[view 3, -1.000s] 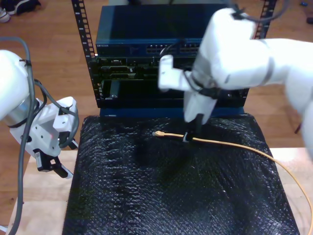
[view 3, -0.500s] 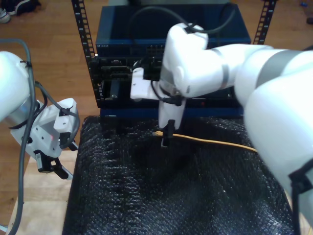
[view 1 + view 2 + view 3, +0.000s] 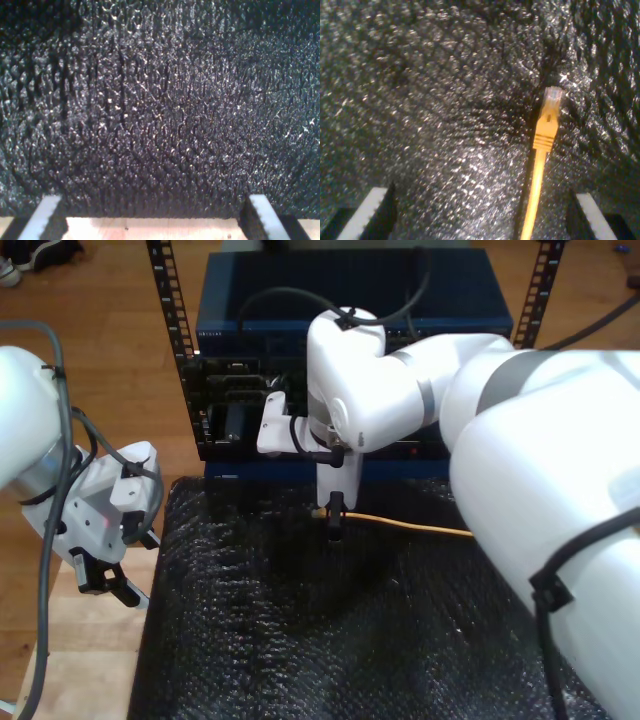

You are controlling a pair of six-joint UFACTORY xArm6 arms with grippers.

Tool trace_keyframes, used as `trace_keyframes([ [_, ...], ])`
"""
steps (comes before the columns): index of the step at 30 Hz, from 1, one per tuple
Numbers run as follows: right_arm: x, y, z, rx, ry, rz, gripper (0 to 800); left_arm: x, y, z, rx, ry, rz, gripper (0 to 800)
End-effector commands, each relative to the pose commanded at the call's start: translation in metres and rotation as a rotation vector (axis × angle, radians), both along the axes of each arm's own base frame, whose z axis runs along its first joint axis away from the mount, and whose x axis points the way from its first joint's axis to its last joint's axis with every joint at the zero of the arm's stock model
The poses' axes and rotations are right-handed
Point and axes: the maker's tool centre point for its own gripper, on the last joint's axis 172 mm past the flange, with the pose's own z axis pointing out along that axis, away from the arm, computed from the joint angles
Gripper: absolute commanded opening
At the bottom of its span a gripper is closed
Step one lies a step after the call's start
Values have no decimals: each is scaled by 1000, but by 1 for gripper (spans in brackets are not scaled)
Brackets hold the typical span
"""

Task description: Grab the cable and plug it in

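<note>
The yellow-orange cable (image 3: 538, 175) lies on the black mat (image 3: 420, 125), and its clear plug (image 3: 553, 95) points away from my second gripper (image 3: 482, 215). That gripper is open, with the cable running between its two fingertips (image 3: 370, 212), closer to one of them. In the exterior view the second gripper (image 3: 335, 517) hangs low over the cable (image 3: 410, 527) close to its plug end, in front of the rack. My first gripper (image 3: 155, 220) is open and holds nothing; it sits over the mat's edge (image 3: 150, 125) at the exterior view's left (image 3: 103, 582).
A blue equipment rack (image 3: 250, 300) with port rows (image 3: 238, 390) stands behind the mat (image 3: 300, 640). Bare wooden table (image 3: 90, 660) shows at the exterior view's left. The second arm's large white body (image 3: 540, 470) covers the exterior view's right.
The second arm has slid toward the exterior view's left along the cable, ending near the plug end. The first arm has stayed still.
</note>
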Motion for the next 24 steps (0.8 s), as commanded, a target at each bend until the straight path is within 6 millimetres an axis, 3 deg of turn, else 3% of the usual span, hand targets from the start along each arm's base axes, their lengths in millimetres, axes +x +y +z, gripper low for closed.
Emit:
trace_keyframes([
  [24,21,-5,-26,-71,-40,-26,756,-1,0,-6,-1,21,9,800],
])
